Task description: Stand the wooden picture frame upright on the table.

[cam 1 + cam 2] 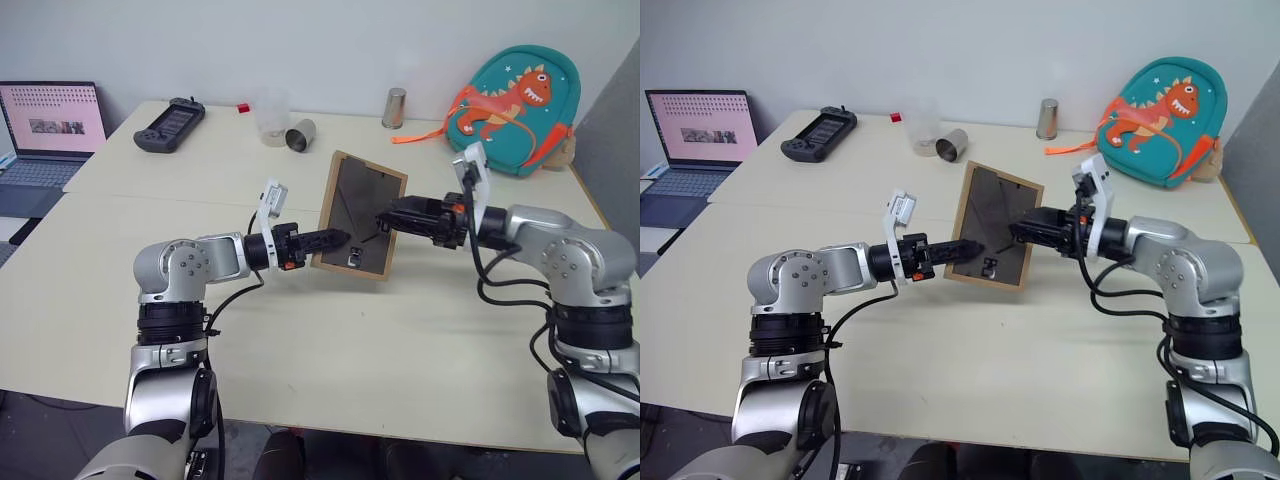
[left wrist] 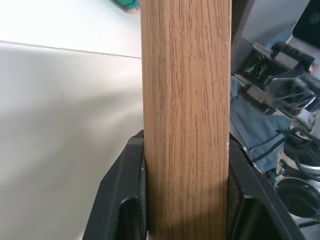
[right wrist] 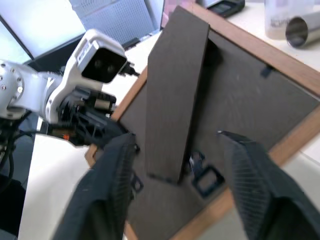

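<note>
The left gripper (image 1: pixel 338 238) was seen clamped on the left edge of the wooden picture frame (image 1: pixel 357 215), its black fingers (image 2: pixel 122 200) pressed against both faces of the grained light-wood rail. The right gripper (image 1: pixel 386 220) was held with its fingers spread, not gripping, just in front of the frame's dark grey back, close to the fold-out stand (image 3: pixel 175 95).

The frame was held near upright above the middle of the tabletop (image 1: pixel 330 340), its long axis running up and slightly tilted, its back turned toward the robot and its front facing away. The stand was a flat dark strip angled off the back.

Beyond the frame, a metal cup on its side (image 1: pixel 301 134) and a clear plastic cup (image 1: pixel 272 118) were placed; left of the frame, a black handheld controller (image 1: pixel 170 125) and a laptop (image 1: pixel 50 130); right of it, an upright metal cup (image 1: pixel 394 108) and a teal dinosaur backpack (image 1: pixel 512 105). Nothing lay beneath the frame.
</note>
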`<state>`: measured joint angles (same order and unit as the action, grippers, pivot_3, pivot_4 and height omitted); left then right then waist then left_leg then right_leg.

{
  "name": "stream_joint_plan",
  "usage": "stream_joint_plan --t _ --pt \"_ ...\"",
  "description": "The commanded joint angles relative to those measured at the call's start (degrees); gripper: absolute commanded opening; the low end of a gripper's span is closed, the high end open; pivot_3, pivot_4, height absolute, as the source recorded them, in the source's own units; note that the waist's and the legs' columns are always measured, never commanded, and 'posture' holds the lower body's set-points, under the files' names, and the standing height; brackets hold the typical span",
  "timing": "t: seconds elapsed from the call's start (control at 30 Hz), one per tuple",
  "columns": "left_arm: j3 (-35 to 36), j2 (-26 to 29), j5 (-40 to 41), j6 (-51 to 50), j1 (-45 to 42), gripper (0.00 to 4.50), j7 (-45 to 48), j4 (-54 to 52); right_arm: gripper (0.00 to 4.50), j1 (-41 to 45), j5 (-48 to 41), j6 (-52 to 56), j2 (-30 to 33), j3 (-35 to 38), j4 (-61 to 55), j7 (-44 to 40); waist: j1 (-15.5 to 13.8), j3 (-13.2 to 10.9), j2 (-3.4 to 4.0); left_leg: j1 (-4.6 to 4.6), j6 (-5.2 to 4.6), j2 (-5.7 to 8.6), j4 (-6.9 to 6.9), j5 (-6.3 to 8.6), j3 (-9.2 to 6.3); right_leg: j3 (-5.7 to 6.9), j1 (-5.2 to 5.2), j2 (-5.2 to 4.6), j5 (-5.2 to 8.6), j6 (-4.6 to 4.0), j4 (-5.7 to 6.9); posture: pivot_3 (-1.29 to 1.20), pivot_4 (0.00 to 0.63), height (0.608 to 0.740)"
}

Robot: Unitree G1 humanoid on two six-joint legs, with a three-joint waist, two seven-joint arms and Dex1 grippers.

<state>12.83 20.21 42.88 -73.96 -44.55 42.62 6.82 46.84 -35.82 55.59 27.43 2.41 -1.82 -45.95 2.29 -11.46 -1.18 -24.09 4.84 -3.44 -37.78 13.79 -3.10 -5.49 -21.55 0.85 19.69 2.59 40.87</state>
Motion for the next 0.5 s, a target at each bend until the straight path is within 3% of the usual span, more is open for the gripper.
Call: stream_joint_plan --t 0.03,0.1,0.23,0.37,0.5 --pt "0.2 -0.6 3.4 1.2 -0.1 1.27 0.6 -5.2 3.74 4.3 4.5 -7.4 -3.4 -4.0 6.8 -0.9 0.2 0.0 0.01 0.0 0.0 0.01 0.0 0.0 0.01 -0.01 -0.01 0.0 0.0 0.0 0.01 0.0 0.15 0.74" --pt "0.3 -0.8 3.6 1.4 0.0 1.27 0.0 -5.5 4.07 5.0 5.5 -9.3 -4.1 -5.3 8.1 -2.0 0.4 0.0 0.01 0.01 0.0 -0.01 0.0 0.0 0.02 0.0 -0.04 0.01 0.0 0.0 0.04 0.0 0.15 0.74" --pt "1.4 -0.1 4.2 0.9 0.6 1.27 -1.0 -5.9 4.07 5.2 0.3 -5.3 -4.8 -5.8 2.4 -6.3 0.3 0.0 0.01 -0.12 0.15 -0.01 0.01 -0.09 -0.01 0.02 -0.13 0.0 0.0 0.0 0.04 0.0 0.15 0.74" --pt "2.4 0.6 5.1 0.0 1.3 1.27 -1.8 -6.4 4.07 2.9 -6.2 1.7 -1.3 -4.4 -3.8 -10.8 0.0 0.0 0.01 -0.36 0.21 0.01 -0.01 -0.12 -0.03 0.1 -0.32 -0.07 -0.01 -0.02 0.05 0.0 0.15 0.74" --pt "2.9 1.1 6.2 -0.8 1.7 1.27 -2.6 -6.7 4.07 0.8 -7.0 3.0 1.9 -3.6 -5.3 -11.7 -0.2 0.0 0.01 -0.38 0.19 0.0 0.02 -0.1 -0.03 0.18 -0.32 -0.07 -0.01 -0.02 0.04 0.0 0.15 0.74"
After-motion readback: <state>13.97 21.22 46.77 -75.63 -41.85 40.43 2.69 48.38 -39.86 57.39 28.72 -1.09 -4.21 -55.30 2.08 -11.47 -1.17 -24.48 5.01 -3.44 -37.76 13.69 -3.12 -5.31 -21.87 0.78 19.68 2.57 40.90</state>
